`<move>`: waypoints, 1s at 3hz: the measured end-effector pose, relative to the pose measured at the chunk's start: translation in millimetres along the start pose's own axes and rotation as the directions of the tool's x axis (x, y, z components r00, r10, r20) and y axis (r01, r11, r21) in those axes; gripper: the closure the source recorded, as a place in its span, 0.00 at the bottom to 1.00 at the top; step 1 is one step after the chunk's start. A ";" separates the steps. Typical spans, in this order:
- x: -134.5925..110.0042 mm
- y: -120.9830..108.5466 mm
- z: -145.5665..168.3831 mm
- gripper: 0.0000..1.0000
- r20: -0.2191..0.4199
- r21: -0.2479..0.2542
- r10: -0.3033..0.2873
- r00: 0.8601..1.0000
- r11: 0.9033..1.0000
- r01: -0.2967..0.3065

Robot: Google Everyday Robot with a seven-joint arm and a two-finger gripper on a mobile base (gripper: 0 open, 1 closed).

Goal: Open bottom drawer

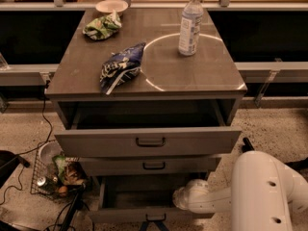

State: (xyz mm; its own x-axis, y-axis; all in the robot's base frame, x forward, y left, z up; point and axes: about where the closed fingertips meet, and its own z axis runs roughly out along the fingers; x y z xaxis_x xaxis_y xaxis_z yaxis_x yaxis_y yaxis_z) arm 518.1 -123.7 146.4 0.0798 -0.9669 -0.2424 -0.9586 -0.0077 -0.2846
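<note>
The grey cabinet point(144, 76) has three drawers. The bottom drawer point(120, 216) stands pulled out the farthest, with its grey inside point(139, 194) showing and its small dark bar handle point(155, 217) at the frame's lower edge. The middle drawer point(154, 165) is out a little and the top drawer point(149, 141) is pulled out further. My white arm point(260, 196) reaches in from the lower right, its wrist point(192, 198) over the bottom drawer's right side. My gripper point(154, 225) is the white rounded end of the arm, up and to the right of the bottom drawer's handle.
On the cabinet top lie a blue chip bag point(120, 66), a green bag point(102, 27), a white bowl point(111, 6) and an upright water bottle point(190, 23). A wire basket point(53, 177) with cans and cables sits on the floor at the left.
</note>
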 end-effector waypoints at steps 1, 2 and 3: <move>1.6 23.1 7.7 1.00 0.037 -0.055 0.009 0.999 0.998 -0.007; -1.8 38.7 6.2 1.00 0.068 -0.092 0.010 0.998 0.996 -0.004; -19.7 98.4 -18.2 1.00 0.152 -0.241 -0.019 0.988 0.969 0.056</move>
State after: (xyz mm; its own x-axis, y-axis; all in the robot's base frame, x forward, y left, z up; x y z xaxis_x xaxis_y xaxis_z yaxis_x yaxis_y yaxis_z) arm 417.3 -110.0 140.1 0.1387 -0.9167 -0.3746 -0.9902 -0.1231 -0.0655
